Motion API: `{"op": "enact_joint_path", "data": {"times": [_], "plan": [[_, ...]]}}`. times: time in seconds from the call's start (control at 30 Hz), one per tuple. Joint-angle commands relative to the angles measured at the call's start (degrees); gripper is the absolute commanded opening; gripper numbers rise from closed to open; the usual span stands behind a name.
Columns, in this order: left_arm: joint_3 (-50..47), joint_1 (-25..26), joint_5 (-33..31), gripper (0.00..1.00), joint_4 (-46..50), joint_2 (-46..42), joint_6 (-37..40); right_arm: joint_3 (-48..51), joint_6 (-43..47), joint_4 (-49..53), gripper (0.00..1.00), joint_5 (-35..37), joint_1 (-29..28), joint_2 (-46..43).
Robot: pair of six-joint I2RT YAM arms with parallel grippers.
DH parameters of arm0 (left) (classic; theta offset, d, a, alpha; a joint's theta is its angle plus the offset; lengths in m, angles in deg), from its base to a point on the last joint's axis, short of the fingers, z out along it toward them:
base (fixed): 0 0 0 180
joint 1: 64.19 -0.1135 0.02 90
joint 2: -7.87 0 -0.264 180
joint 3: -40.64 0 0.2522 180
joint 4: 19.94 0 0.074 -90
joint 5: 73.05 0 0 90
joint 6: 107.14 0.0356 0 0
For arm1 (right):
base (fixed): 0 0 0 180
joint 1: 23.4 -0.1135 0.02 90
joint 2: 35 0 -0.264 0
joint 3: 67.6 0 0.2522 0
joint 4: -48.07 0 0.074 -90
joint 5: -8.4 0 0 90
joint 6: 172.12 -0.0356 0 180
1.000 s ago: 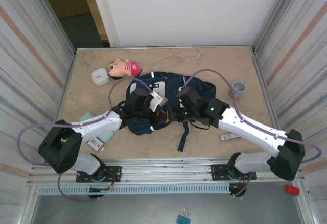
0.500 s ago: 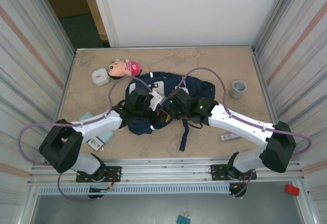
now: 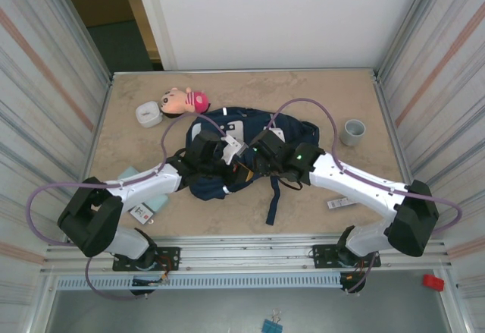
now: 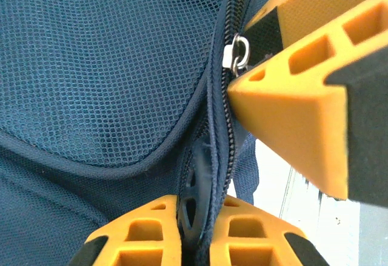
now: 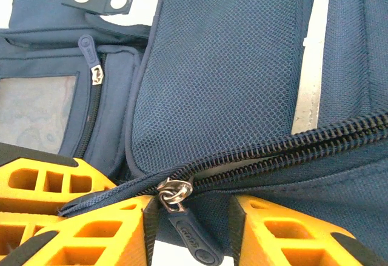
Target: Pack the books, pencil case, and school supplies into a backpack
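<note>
Comparing with a second back, the right arm had swung in leftward. Its elbow sat closer to the middle, and the right gripper (image 5: 188, 217) had slid left over the backpack (image 3: 301, 133) until it was almost nose to nose with the left gripper (image 4: 195, 229). The left arm hadn't budged at all.

The backpack lay flat mid-table (image 3: 318, 94), with a strap trailing toward the near edge. Both arms reached in low from the near corners, forearms angled toward each other and wrists tipped down over the bag.

The left gripper was pinched tight on the backpack's fabric right at the zipper (image 5: 291, 145). The right gripper's fingers stood narrowly apart, one on each side of the zipper pull (image 5: 193, 242), and didn't look clamped on it.

The teal pad (image 3: 130, 172) sat near the left edge and the white-and-black bar (image 3: 339, 202) on the near right, both outside the bag.
</note>
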Motion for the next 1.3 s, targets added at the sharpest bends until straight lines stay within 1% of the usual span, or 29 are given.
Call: {"op": "enact_joint_path", "data": {"times": [0.0, 0.07, 0.17, 0.27, 0.37, 0.57, 0.7, 0.77, 0.87, 0.97, 1.07, 1.1, 1.17, 1.27], "plan": [[3.4, 0.2, 6.3, 0.00, -3.9, -1.7, 0.6, -0.9, 0.0, 4.2, 0.39, 3.5, 0.3, 3.1], [3.4, 0.2, 6.1, 0.00, -3.5, -1.8, 0.9, -1.4, 0.7, 5.7, 0.29, 4.8, 0.3, 3.8], [3.4, 0.1, 5.5, 0.00, -2.1, -2.1, 1.8, -2.0, 2.4, 8.1, 0.18, 6.7, 0.9, 3.3], [3.3, 0.1, 4.1, 0.00, -0.4, -2.7, 3.1, -1.6, 4.1, 10.2, 0.13, 7.0, 3.0, 1.5], [3.0, 0.1, 3.4, 0.00, 1.0, -3.1, 4.4, 0.1, 5.8, 11.1, 0.12, 5.4, 6.6, -0.8], [2.7, 0.1, 3.0, 0.00, 3.3, -3.8, 6.0, 4.0, 11.0, 10.6, 0.12, -1.5, 16.9, -5.5], [2.4, 0.1, 2.7, 0.00, 3.6, -4.3, 6.4, 5.3, 15.7, 9.4, 0.12, -8.4, 22.9, -6.8], [2.5, 0.1, 2.7, 0.00, 3.7, -4.4, 6.5, 5.9, 17.7, 8.4, 0.13, -12.5, 24.9, -7.5], [2.5, 0.1, 2.8, 0.00, 3.4, -4.5, 6.7, 6.8, 21.7, 5.8, 0.19, -20.5, 26.6, -8.0], [2.7, 0.1, 3.0, 0.00, 3.3, -4.5, 7.0, 8.1, 25.0, 3.6, 0.32, -28.3, 28.1, -7.1], [3.0, 0.1, 3.0, 0.00, 3.5, -4.6, 7.4, 8.3, 25.8, 3.4, 0.39, -30.4, 29.0, -5.5], [3.1, 0.1, 3.0, 0.00, 3.6, -4.7, 7.4, 8.3, 25.9, 3.6, 0.39, -30.0, 29.0, -5.1], [3.2, 0.1, 3.1, 0.00, 3.8, -4.8, 7.6, 8.3, 26.6, 3.5, 0.37, -29.5, 29.0, -4.6], [3.3, 0.1, 2.7, 0.00, 4.7, -4.9, 8.2, 7.6, 27.3, 4.4, 0.23, -26.1, 29.3, -4.7]]}}
